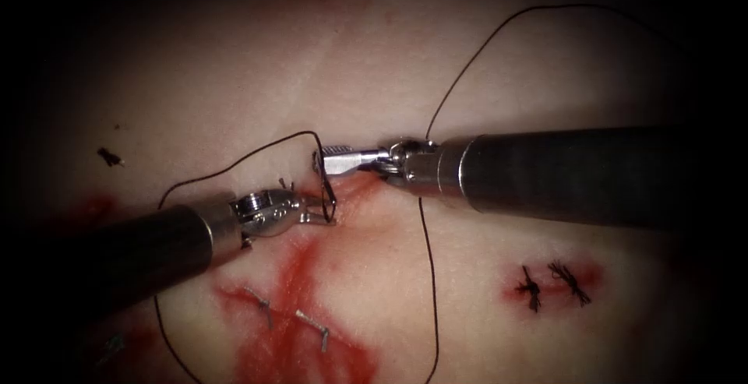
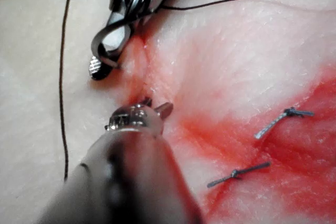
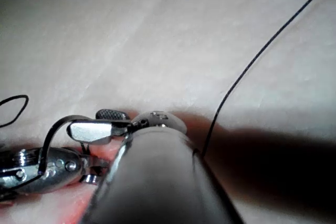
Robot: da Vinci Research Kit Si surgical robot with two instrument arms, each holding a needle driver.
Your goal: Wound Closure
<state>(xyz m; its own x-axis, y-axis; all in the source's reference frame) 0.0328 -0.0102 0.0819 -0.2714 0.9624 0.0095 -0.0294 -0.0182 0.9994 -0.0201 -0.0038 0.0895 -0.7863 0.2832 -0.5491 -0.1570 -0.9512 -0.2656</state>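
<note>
While right gripper (image 1: 331, 156) gapes round needle (image 1: 326, 183) at cut (image 1: 302, 269), left gripper's (image 1: 310, 213) hold untellable, close squarely, keep thread (image 1: 429, 275) slack.

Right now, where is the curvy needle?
In the endoscope view the needle arcs over the cut's upper end, between the left tool and the right tool.

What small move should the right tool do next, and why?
Probably shut the right claw on the needle. Its jaws stand open at the needle's upper curve, above the cut, and the needle's lower end reaches the left tool. This looks like a handover, so a firm grip seems wise.
</note>
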